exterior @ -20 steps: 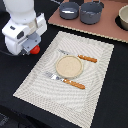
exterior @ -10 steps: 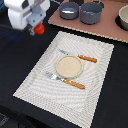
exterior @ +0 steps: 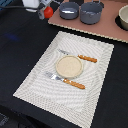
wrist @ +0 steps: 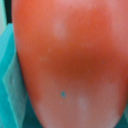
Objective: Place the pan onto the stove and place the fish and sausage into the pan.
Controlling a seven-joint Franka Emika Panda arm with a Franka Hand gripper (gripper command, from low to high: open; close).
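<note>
You're gripping the sausage in closed fingers of the gripper at the scene's eleven o'clock, and the pan on the stove sits just toward three o'clock from it.

Woven placemat, tan plate (centred), fork, knife, taller grey pot

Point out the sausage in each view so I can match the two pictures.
Exterior view: the sausage is a small red piece at the top, toward the exterior view's left, in the hand, beside the stove and near the pan.
Wrist view: the sausage fills almost the whole picture, red-orange.
Shared landmark: only the sausage itself.
</note>
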